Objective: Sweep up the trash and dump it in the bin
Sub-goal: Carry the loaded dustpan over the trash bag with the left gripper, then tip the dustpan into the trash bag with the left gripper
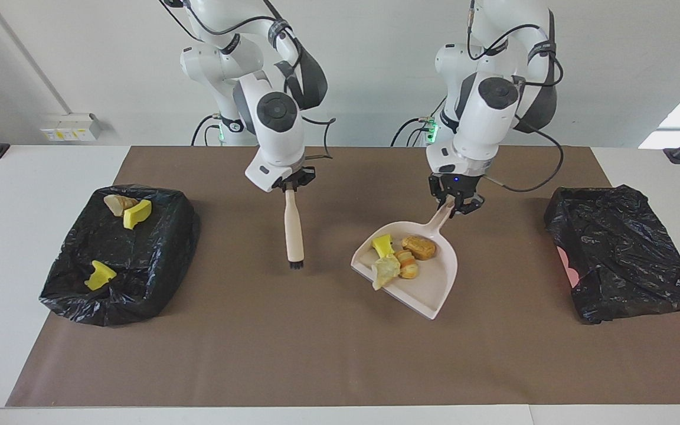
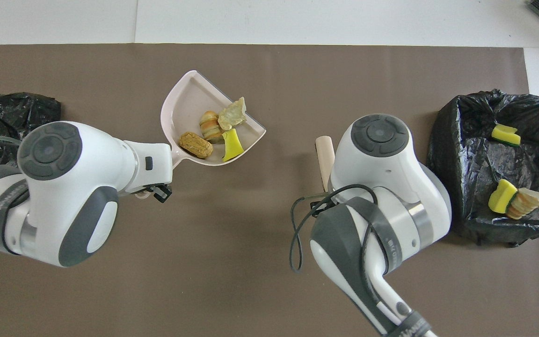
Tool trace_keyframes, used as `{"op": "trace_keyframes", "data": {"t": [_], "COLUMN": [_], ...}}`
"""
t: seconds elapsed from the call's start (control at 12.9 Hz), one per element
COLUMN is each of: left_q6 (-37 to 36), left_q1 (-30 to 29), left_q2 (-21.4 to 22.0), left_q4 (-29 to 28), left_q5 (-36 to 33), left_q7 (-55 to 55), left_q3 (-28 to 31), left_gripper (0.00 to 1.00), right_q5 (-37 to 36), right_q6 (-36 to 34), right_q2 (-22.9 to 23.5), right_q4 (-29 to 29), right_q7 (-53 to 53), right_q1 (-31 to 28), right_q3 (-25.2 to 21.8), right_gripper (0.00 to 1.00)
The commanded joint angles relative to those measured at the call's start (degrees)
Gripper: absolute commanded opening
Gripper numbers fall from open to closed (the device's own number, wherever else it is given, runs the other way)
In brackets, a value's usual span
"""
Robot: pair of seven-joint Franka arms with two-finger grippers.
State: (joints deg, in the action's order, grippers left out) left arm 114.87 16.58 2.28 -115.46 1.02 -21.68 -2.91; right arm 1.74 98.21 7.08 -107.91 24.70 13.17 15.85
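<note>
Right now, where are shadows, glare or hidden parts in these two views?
Facing view: daylight glares at the left arm's end; the pale pink plastic dustpan, in the left gripper, casts a faint shadow on the brown mat; the black plastic bin bags glint. Overhead view: the right arm covers part of the wooden-handled brush in the right gripper.

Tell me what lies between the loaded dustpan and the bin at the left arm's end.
Nothing: in the facing view only bare brown mat separates the dustpan from that bin.
</note>
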Motion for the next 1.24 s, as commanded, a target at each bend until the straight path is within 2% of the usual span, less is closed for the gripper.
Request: {"op": "trace_keyframes", "data": {"t": [0.0, 0.15, 0.23, 0.46, 0.62, 0.77, 1.0, 1.16], "left_q6": [-10.85, -16.41, -17.47, -17.48, -18.88, -18.89, -18.19, -18.28], "left_q1": [-6.01, -12.5, -15.41, -24.72, -31.48, -38.43, -44.51, -44.79], "left_q2": [2.65, 2.65, 2.65, 2.65, 2.91, 3.17, 3.52, 2.57], "left_q4": [4.95, 8.74, 9.97, 11.74, 11.83, 11.74, 12.01, 15.33], "left_q5": [0.92, 0.83, 0.74, 0.92, 0.83, 0.92, 0.74, 0.13], "left_q7": [0.85, -0.02, -1.59, -9.58, -19.22, -29.95, -40.16, -45.61], "left_q3": [-0.43, -0.43, -0.34, 0.01, 0.01, 0.01, 1.06, 4.83], "left_gripper": [0.0, 0.0, 0.0, 0.0, 0.0, 0.0, 0.0, 0.0], "right_q5": [0.19, 5.62, 5.65, 6.17, 6.17, 6.17, 6.44, 6.44], "right_q6": [4.35, 5.85, 6.55, 13.13, 16.38, 17.89, 23.68, 24.93], "right_q2": [-6.81, -8.49, -8.14, -4.72, -1.91, -0.24, 0.91, 1.0], "right_q4": [-8.27, -9.95, -10.04, -10.04, -9.78, -10.04, -11.97, -12.68], "right_q7": [5.96, 9.47, 12.79, 21.34, 25.02, 24.69, 24.87, 24.61], "right_q1": [5.27, 8.43, 11.15, 16.79, 21.53, 23.04, 25.32, 25.5], "right_q3": [0.32, 0.32, 0.32, 0.32, 0.32, 0.32, 0.32, 0.32], "right_gripper": [0.0, 0.0, 0.0, 0.0, 0.0, 0.0, 0.0, 0.0]}}
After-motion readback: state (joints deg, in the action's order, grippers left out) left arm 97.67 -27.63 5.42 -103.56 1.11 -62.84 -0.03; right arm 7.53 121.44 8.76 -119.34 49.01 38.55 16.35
